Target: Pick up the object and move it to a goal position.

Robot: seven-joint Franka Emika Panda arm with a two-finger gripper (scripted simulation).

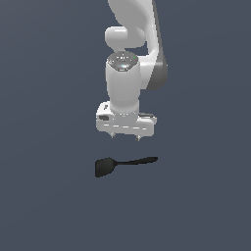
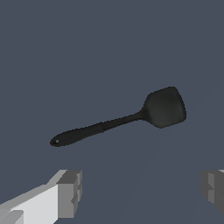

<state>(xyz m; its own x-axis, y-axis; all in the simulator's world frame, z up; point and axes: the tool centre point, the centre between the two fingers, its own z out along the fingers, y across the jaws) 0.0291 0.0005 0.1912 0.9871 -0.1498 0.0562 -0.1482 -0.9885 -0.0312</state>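
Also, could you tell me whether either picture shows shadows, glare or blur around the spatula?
Exterior view: flat, even light, and the small black spatula with a square blade casts no visible shadow on the plain grey-blue ground, with no glare. Wrist view: the spatula is sharp, with only a faint sheen on the blade; the grey fingers are cut off by the frame edge.

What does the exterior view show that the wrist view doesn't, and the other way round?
Only the exterior view shows the white arm above, with the gripper hanging over the spatula, apart from it. Only the wrist view shows the grey fingertips spread wide, nothing between them, and a small hole at the handle's end. Both show the black spatula lying alone on the dark surface, ungrasped.
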